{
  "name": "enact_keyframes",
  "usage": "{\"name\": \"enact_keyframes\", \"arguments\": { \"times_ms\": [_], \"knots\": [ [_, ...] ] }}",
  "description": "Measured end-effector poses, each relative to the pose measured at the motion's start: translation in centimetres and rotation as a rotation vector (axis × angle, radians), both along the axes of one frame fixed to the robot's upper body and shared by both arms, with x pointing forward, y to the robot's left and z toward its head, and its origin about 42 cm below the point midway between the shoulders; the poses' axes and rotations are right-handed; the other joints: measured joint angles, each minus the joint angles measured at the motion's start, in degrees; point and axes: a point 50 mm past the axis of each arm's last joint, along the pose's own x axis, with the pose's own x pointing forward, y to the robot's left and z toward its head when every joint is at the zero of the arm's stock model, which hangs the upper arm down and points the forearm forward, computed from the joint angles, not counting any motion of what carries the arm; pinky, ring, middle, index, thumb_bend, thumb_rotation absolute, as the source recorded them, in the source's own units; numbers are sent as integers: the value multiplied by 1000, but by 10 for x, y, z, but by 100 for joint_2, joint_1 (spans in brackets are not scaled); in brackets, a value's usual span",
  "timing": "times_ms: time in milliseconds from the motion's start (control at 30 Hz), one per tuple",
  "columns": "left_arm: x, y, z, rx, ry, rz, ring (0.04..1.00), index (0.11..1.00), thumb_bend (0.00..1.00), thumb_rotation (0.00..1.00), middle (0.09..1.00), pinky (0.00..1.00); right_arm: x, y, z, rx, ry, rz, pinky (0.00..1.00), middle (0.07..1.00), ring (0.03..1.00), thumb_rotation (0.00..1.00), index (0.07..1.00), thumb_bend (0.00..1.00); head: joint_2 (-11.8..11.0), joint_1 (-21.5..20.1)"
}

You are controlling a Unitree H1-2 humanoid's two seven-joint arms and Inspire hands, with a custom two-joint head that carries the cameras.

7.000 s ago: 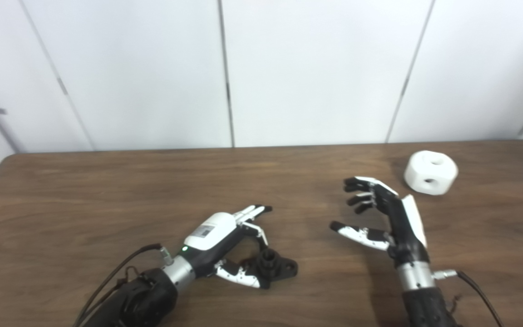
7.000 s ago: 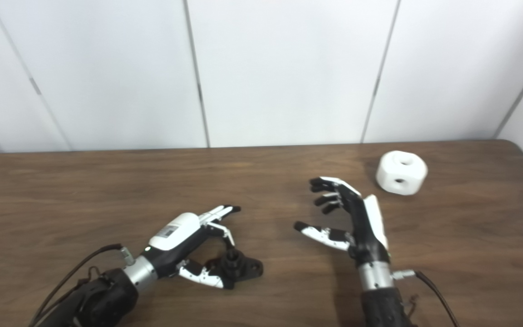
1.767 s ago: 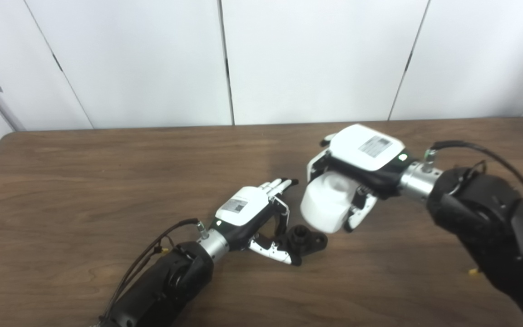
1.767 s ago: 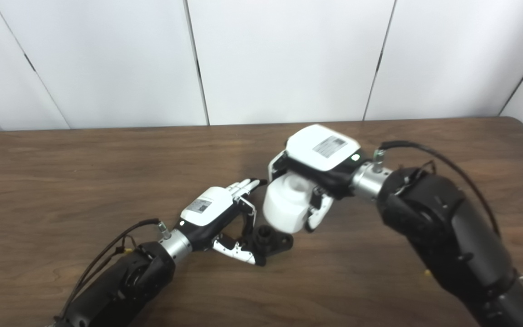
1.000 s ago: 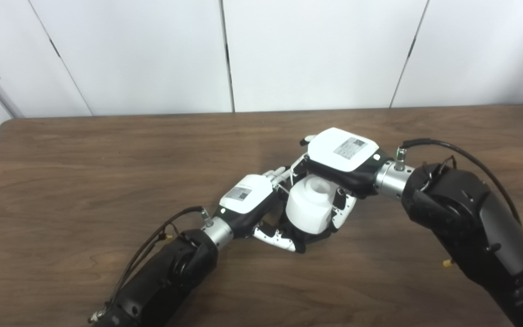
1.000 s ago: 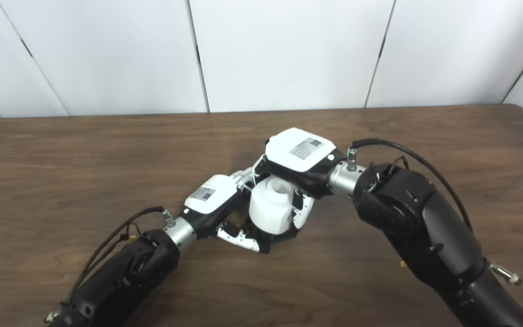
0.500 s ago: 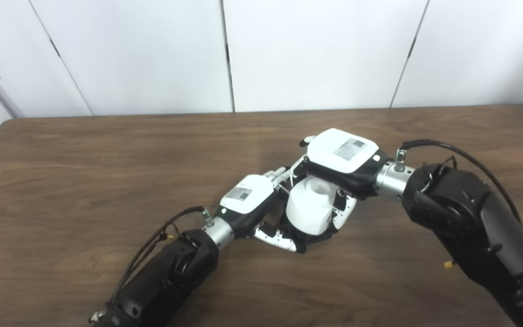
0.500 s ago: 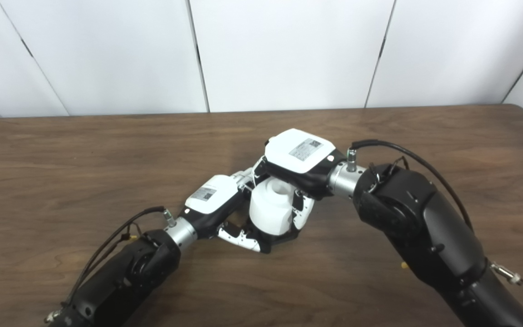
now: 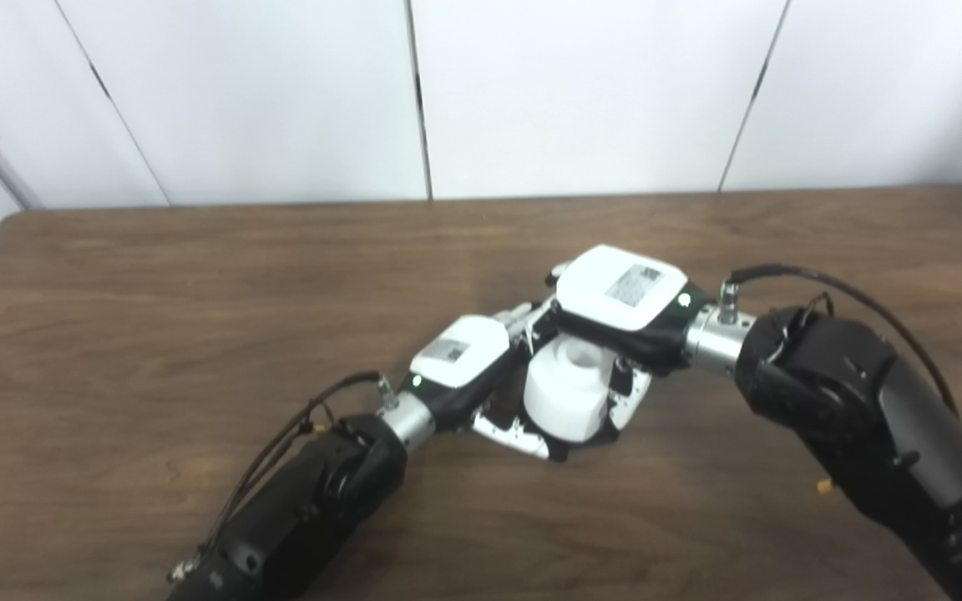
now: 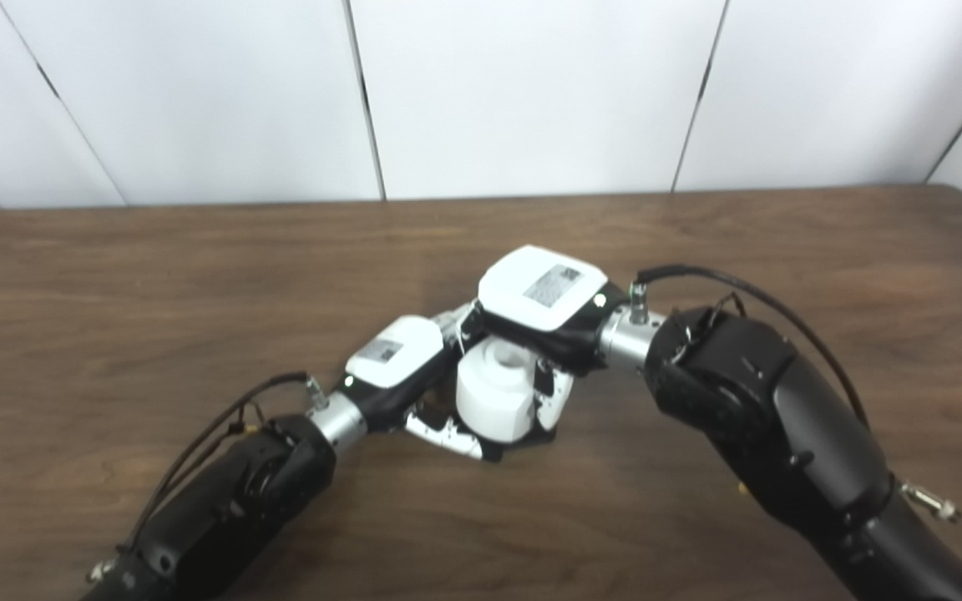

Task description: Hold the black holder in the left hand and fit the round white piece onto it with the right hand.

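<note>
The round white piece (image 9: 569,398) sits low at mid-table, directly over the black holder (image 10: 541,440), of which only a dark sliver shows beneath it. My right hand (image 9: 619,300) covers the piece from above, fingers wrapped down its sides, shut on it. My left hand (image 9: 468,367) lies palm-down just left of it, its thumb (image 9: 514,436) curled under the front of the piece and its fingers hidden behind, closed around the holder. Whether the piece is fully seated on the holder is hidden.
The brown wooden table (image 9: 155,317) spreads out on all sides, with its far edge against a white panelled wall (image 9: 531,92). Black cables run along both forearms (image 10: 723,280).
Since a second ago the white piece and my right hand have sunk slightly lower over the holder. The camera has tilted a little. Seven seconds ago the piece lay at the far right.
</note>
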Motion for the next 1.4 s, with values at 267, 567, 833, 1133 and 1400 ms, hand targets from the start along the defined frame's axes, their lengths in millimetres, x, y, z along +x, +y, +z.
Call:
{"name": "enact_keyframes", "arguments": {
  "times_ms": [267,567,833,1133,1400],
  "knots": [
    [0,0,0,3,-1,2,1000,488,523,70,996,956,-2,4,-2,-17,-17,11,856,451,448,0,532,517,53,35],
    [-1,0,1,5,2,4,1000,488,523,69,988,964,-4,3,-5,-2,-25,15,849,438,459,0,531,516,53,18],
    [-1,-1,1,5,6,10,1000,488,523,71,975,978,-11,7,-6,-140,-95,12,787,990,966,215,983,991,44,-9],
    [-1,-1,1,7,8,11,1000,488,523,70,984,986,-8,3,-4,-172,-119,-24,838,1000,955,237,1000,1000,53,-35],
    [-1,-1,1,7,9,12,1000,488,523,69,981,978,-7,-5,-6,-166,-113,-46,817,1000,964,228,1000,1000,35,-70]
  ]
}}
